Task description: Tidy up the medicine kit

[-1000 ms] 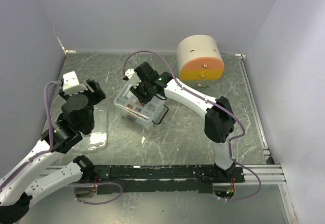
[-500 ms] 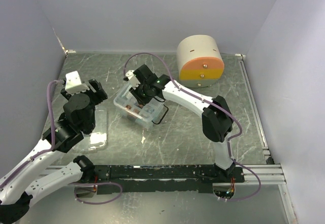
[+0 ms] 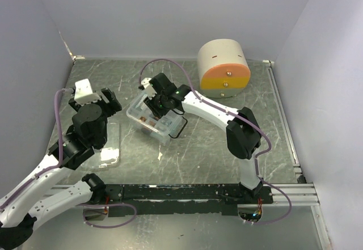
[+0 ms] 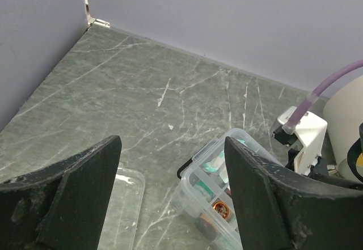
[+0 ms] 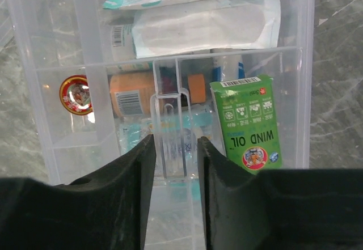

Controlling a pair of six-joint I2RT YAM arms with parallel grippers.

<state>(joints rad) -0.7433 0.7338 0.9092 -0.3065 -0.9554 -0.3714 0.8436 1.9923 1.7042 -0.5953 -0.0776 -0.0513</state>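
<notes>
We see the clear plastic medicine kit [image 3: 156, 119] open mid-table, its compartments holding a green Wind Oil box [image 5: 248, 122], white gauze packets [image 5: 204, 29], an orange container [image 5: 139, 94] and a round red tin [image 5: 76, 94]. Its clear lid [image 3: 110, 153] lies flat to the left.

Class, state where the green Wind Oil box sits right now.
In the right wrist view, the green Wind Oil box lies in the clear organizer's lower right compartment, just above the right claw and below the white gauze packet.

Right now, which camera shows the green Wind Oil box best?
The right wrist view: the green Wind Oil box sits in the clear kit, label readable. In the top external view, I can't pick it out under the right gripper. The left wrist view shows the kit's side, but no green box.
</notes>
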